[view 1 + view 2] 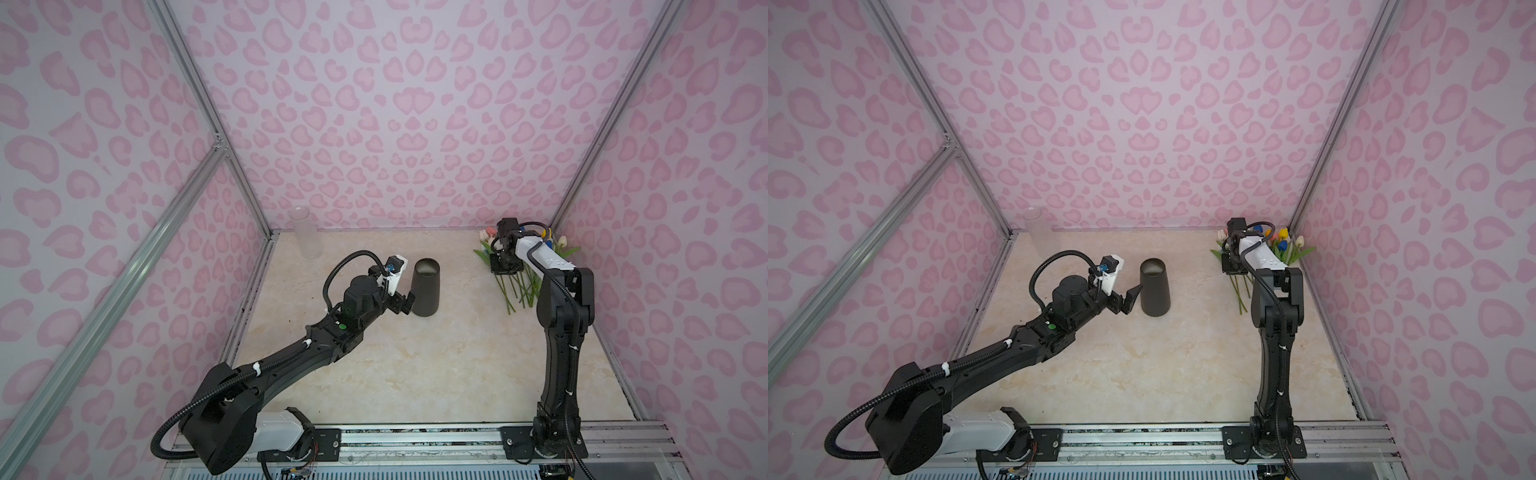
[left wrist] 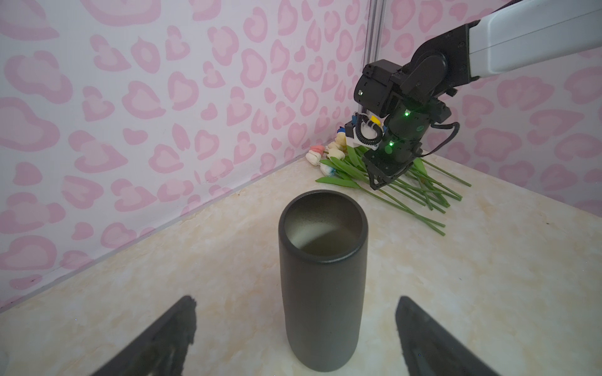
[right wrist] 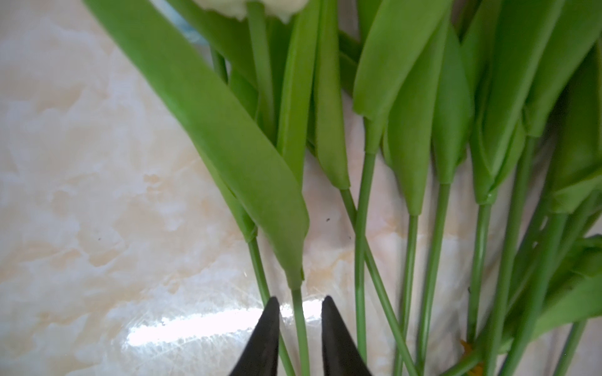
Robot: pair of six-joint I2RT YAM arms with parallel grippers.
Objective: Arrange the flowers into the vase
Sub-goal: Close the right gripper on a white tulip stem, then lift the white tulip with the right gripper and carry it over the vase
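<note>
We can read no writing: the small marks on the white link of the right arm (image 1: 548, 259) are too fine to make out.

The flowers (image 1: 1283, 247) lie on the table (image 1: 415, 374) in its far right corner, heads toward the far wall and stems pointing near. In both top views the right arm covers much of the bunch. Blue, yellow and white heads show past it in a top view, and we cannot count them. The right wrist view cuts off nearly all the heads and shows mostly leaves and stems.

The right gripper (image 3: 299, 302) is down among the stems. Its jaws stand a little apart, with one thin stem (image 3: 301, 328) between them and light showing on both sides of it.

The dark vase (image 1: 424, 291) stands upright at mid-table, well apart from the flowers. The left gripper (image 2: 294, 299) is spread wide just left of the vase, one finger to either side and neither touching.

A clear cylinder (image 1: 306, 232) stands at the far left, faint against the pink-patterned wall (image 1: 395, 104).
</note>
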